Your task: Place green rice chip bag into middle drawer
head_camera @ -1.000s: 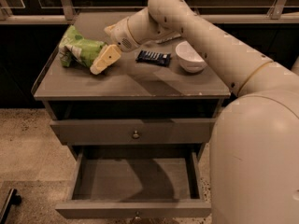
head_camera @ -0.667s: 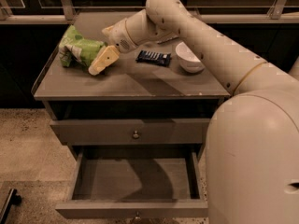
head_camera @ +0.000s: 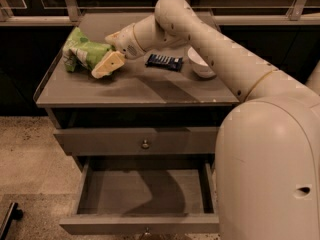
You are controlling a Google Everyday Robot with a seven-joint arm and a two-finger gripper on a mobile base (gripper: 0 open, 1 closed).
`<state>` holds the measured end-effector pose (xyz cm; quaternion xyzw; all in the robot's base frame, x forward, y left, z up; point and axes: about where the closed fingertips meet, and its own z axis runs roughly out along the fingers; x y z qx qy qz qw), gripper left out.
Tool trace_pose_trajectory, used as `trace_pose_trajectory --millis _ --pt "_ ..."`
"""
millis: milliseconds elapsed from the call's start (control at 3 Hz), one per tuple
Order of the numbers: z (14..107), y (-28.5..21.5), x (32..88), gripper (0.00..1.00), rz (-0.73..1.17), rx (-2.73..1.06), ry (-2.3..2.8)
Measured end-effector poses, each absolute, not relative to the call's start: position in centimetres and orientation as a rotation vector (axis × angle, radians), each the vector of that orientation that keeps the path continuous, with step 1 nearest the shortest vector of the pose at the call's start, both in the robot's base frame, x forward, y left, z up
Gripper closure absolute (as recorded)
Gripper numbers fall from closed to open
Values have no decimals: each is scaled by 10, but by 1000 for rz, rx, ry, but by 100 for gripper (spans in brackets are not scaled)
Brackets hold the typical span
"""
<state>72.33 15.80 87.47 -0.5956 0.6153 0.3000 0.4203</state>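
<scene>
Cabinet top (head_camera: pixel 150 90): gripper (head_camera: pixel 110 50), jaws apart, straddles green rice chip bag (head_camera: pixel 84 54), hiding its end.

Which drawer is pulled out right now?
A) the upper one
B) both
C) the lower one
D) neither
C: the lower drawer stands pulled out toward the camera, while the upper drawer is shut. The gripper is up on the cabinet top, at the green rice chip bag.
</scene>
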Motion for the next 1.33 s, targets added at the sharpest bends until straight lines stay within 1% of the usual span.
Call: trace_pose_trajectory --millis 1000,1333 --pt "874 158 723 87 753 -1493 1542" --pt "874 158 723 100 753 -1493 1542"
